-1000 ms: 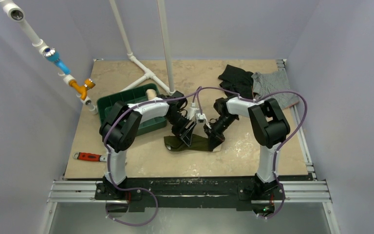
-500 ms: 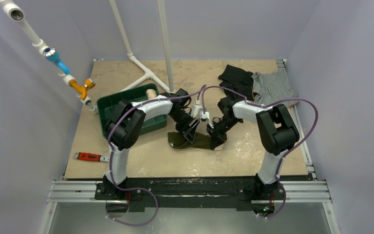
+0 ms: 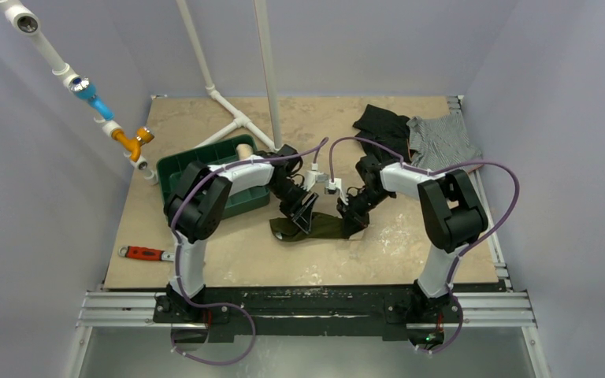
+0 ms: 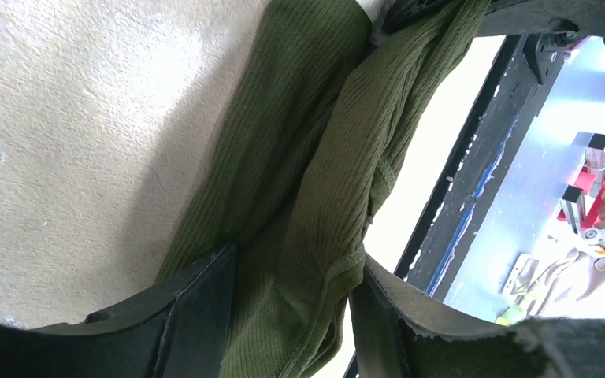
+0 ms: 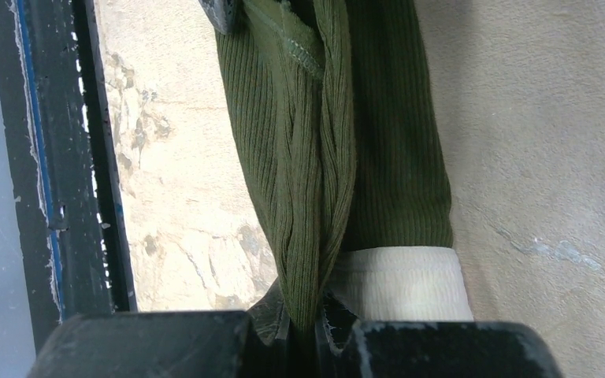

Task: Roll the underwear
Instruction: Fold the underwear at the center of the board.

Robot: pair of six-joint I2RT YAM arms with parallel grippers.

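The beige table [image 3: 205, 126] carries the underwear [image 3: 327, 227] a little toward 6 o'clock from its centre, drawn out into a long olive band. Near its 9 o'clock end the left gripper [image 3: 303, 218] is half open around bunched cloth. At its 3 o'clock end the right gripper [image 3: 352, 227] pinches a fold tightly, just beside the cream waistband [image 5: 402, 283]. A green bin [image 3: 175, 167] stands at 9 o'clock.

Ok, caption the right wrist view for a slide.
Right gripper shut on a bunched fold of the olive underwear, cream waistband resting on the table.
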